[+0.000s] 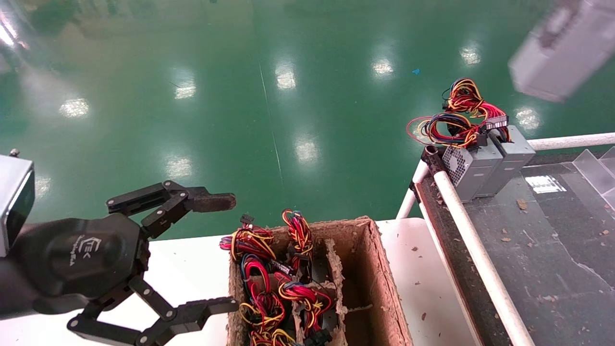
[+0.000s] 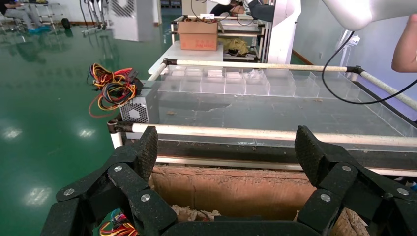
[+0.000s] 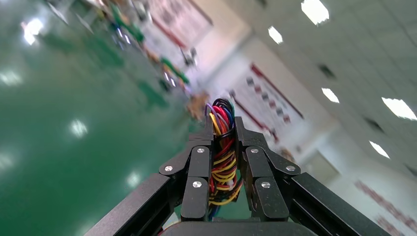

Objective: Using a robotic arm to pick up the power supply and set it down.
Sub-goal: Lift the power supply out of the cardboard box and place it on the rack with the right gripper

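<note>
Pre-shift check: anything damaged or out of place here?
The cardboard box has ragged, crumbling dividers, with scraps strewn over the conveyor bed. One red wire loop dangles past the rail.

A slim grey metal power supply (image 1: 559,48) hangs tilted and motion-blurred in the air at the upper right of the head view, above the green floor. In the right wrist view its bundle of red, yellow, orange and blue wires (image 3: 223,162) sits pinched between the right gripper (image 3: 223,135) fingers
</note>
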You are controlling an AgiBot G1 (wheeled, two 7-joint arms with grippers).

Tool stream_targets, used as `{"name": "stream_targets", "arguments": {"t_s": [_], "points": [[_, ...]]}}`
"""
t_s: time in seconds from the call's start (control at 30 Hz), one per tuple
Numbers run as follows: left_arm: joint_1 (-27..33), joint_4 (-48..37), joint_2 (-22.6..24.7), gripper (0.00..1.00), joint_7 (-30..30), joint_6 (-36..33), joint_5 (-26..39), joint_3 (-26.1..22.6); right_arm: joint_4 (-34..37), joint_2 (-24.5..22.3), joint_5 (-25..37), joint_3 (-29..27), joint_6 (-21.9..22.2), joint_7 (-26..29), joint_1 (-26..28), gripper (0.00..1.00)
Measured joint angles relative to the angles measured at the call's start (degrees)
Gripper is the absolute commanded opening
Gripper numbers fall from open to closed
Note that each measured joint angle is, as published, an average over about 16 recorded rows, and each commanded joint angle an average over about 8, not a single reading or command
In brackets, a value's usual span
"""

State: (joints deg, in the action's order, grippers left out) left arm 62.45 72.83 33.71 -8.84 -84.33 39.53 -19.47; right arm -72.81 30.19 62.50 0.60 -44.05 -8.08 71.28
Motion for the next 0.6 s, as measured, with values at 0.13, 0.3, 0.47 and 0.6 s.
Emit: {"name": "stream_targets", "arguments": {"t_s": [0.13,0.3,0.47,0.6], "points": [[0.0,0.0,0.0,1.00,0.0,0.0,0.0,0.0,2.7,-1.4,2.3,0.2,1.5,-0.9,-1.3,0.00],[0.0,0.0,0.0,1.00,0.0,0.0,0.0,0.0,6.3,-2.8,3.7,-0.1,1.9,-2.7,-4.0,0.00],[0.0,0.0,0.0,1.00,0.0,0.0,0.0,0.0,9.0,-3.6,3.6,-0.9,1.3,-4.7,-7.4,0.00],[0.0,0.0,0.0,1.00,0.0,0.0,0.0,0.0,10.6,-3.7,3.1,-1.5,0.7,-6.0,-10.0,0.00]]}}
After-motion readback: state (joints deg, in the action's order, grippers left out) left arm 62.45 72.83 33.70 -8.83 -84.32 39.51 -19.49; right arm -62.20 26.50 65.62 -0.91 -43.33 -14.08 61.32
